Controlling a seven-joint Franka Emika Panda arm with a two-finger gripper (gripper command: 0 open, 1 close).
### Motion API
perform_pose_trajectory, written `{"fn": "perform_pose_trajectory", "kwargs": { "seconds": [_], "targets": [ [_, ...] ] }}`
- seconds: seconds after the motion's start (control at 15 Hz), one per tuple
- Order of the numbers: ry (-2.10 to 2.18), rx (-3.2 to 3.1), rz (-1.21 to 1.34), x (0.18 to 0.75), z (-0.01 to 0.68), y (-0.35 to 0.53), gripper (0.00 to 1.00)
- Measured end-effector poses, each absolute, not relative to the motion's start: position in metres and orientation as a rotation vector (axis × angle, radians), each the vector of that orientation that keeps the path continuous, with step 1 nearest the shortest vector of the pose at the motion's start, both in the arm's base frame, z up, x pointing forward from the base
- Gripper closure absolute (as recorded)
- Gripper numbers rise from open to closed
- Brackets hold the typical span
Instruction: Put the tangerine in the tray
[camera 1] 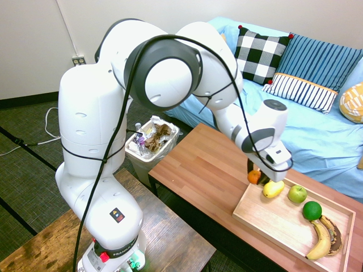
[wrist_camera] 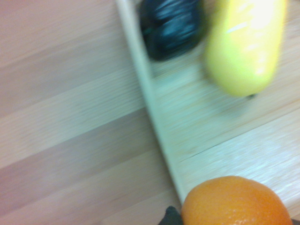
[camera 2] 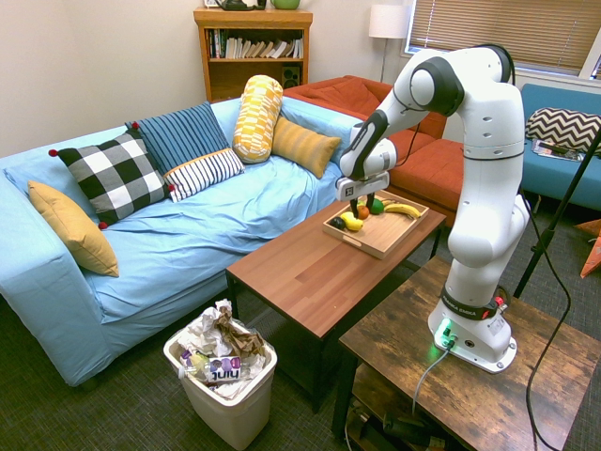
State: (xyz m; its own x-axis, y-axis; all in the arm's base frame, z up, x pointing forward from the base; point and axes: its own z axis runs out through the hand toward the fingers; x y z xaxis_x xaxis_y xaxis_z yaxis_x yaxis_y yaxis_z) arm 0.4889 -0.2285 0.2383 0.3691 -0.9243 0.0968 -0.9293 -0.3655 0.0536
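Lemon (camera 1: 273, 188), green apple (camera 1: 296, 194), lime (camera 1: 312, 211) and 2 bananas (camera 1: 321, 240) line up; overflowing bin (camera 1: 152, 143) beside the worktop (camera 1: 198, 164).
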Motion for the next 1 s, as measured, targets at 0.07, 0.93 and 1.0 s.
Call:
{"fn": "perform_pose_trajectory", "kwargs": {
  "seconds": [0.07,0.93,1.0],
  "targets": [
    [-1.746,2.472,0.070,0.486,0.231,-0.252,1.00],
    [-1.944,2.250,-0.009,0.507,0.113,-0.334,1.00],
    [-1.946,2.257,-0.013,0.510,0.113,-0.332,0.00]
  ]
}}
